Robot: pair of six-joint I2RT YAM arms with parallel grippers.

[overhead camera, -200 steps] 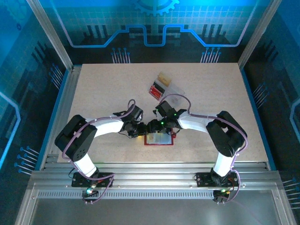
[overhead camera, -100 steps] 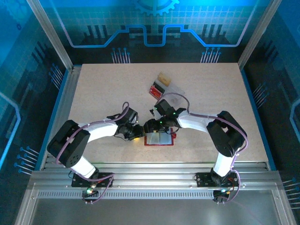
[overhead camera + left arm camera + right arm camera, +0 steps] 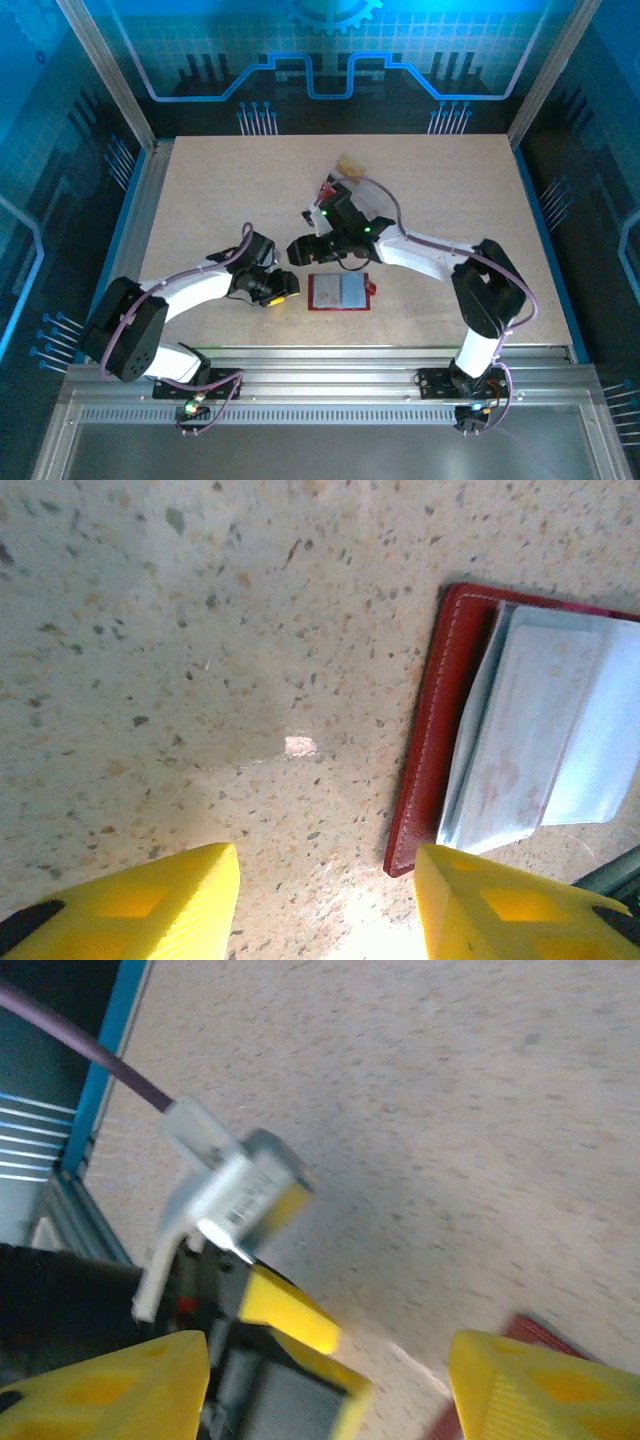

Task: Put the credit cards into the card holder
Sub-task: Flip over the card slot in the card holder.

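Observation:
The dark red card holder (image 3: pixel 339 292) lies open and flat near the table's front edge, with clear whitish plastic sleeves on its inside. In the left wrist view its stitched left edge (image 3: pixel 437 730) and the overlapping sleeves (image 3: pixel 545 735) sit at the right. My left gripper (image 3: pixel 284 289) (image 3: pixel 325 885) is open and empty just left of the card holder, close over the table. My right gripper (image 3: pixel 299 250) (image 3: pixel 325 1375) is open and empty, behind and left of the card holder. The right wrist view is blurred and catches the left gripper's yellow fingers (image 3: pixel 288 1312).
A clear plastic box (image 3: pixel 340 190) holding red and black credit cards sits further back, partly behind my right arm, with a small tan block (image 3: pixel 350 163) beyond it. The speckled table (image 3: pixel 220 200) has blue-edged metal rails at left and right.
Both grippers have pulled off the card holder: the right one lifted back and to the left, the left one drew back to the left. The card holder now lies uncovered.

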